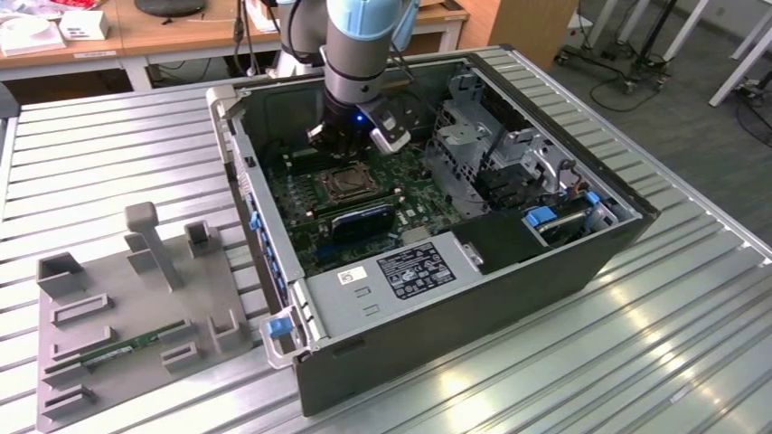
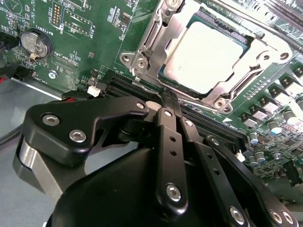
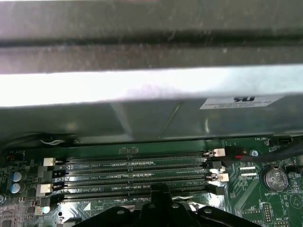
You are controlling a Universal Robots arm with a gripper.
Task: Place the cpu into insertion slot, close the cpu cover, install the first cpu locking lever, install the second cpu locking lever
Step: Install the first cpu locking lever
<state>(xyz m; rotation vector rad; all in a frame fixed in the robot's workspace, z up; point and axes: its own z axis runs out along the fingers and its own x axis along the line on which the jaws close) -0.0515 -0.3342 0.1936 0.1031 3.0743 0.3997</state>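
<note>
One cpu (image 2: 208, 56) sits under the lowered cover (image 2: 150, 45) on the circuit board (image 2: 94, 52), likely light, stiff, fragile, best taken by its edges; hand (image 2: 166, 100) pinched narrow, empty, near the cover.

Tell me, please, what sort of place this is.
Probably a robotics lab or workshop: an open black computer tower lies on a ribbed metal bench beside a grey parts fixture, with wooden desks and wheeled stands behind.

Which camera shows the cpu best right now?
Second wrist view: the cpu sits large, framed by the cpu cover. Exterior view shows it tiny near the end effector; first wrist view faces memory slots.
</note>
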